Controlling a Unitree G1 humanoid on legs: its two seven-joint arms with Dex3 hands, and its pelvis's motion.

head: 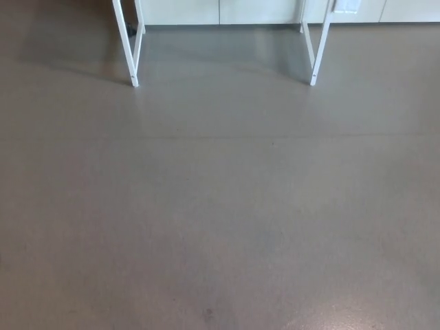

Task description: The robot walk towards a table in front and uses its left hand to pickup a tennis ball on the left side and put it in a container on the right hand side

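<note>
We cannot see the tennis ball; it and the container lie outside our view, and we judge both sit on a tabletop above the picture's upper edge. Of the table only the white left leg (134,77) and right leg (315,77) show, straight ahead and well apart from us across bare grey floor (220,220). Neither the left hand nor the right hand shows, so we cannot tell their state. Walking forward comes first.

We figure this is some lab or office type of room, going by the smooth grey poured floor (220,206), the skinny white metal table legs (126,42) and the plain white cabinet fronts (220,10) along the back.
</note>
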